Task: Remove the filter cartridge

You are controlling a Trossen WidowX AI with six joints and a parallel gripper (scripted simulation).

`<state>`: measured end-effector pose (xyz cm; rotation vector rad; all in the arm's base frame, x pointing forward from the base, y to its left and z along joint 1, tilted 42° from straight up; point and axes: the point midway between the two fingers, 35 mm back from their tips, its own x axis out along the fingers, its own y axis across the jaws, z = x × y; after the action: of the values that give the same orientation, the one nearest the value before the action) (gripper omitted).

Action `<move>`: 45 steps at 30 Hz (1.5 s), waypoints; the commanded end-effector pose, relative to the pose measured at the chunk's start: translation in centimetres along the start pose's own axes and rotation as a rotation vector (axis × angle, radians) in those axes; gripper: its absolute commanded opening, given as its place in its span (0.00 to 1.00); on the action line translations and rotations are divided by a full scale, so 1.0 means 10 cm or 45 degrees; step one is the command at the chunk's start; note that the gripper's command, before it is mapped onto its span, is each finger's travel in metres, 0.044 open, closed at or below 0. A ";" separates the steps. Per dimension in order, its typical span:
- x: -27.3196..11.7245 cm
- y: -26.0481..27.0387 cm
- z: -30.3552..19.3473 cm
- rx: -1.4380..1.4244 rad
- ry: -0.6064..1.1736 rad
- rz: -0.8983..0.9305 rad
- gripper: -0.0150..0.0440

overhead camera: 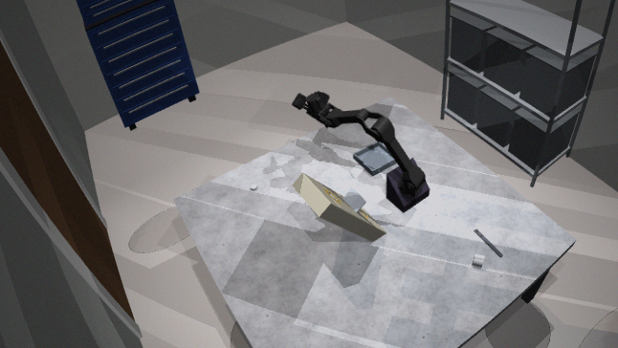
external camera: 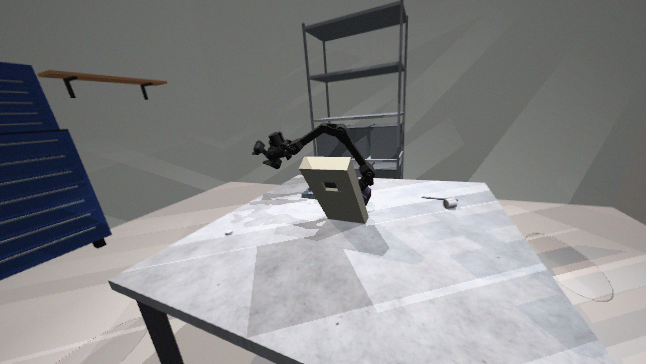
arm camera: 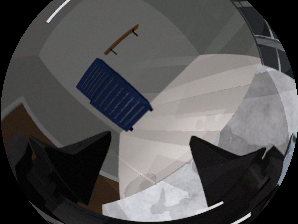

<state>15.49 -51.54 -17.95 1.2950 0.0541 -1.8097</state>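
A black arm stretches high over the table's far edge, its gripper spread wide and holding nothing, well away from the tilted beige panel at mid-table; the cartridge itself cannot be made out, and the tray sits beside the arm's base.

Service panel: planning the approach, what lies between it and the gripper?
Nothing: in the top view, only bare table separates the open gripper, raised high, from the service panel.
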 end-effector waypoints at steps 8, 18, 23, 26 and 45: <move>-0.83 0.48 -0.32 -0.473 0.357 0.173 0.58; -2.30 0.65 -0.75 -1.082 0.794 0.539 0.45; -3.06 0.60 -0.94 -1.329 0.964 0.815 0.45; -3.52 0.54 -1.03 -1.458 1.047 1.008 0.45; -5.04 0.08 -1.18 -1.752 1.200 1.789 0.45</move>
<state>28.13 -15.48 16.14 0.5995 0.6090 0.2386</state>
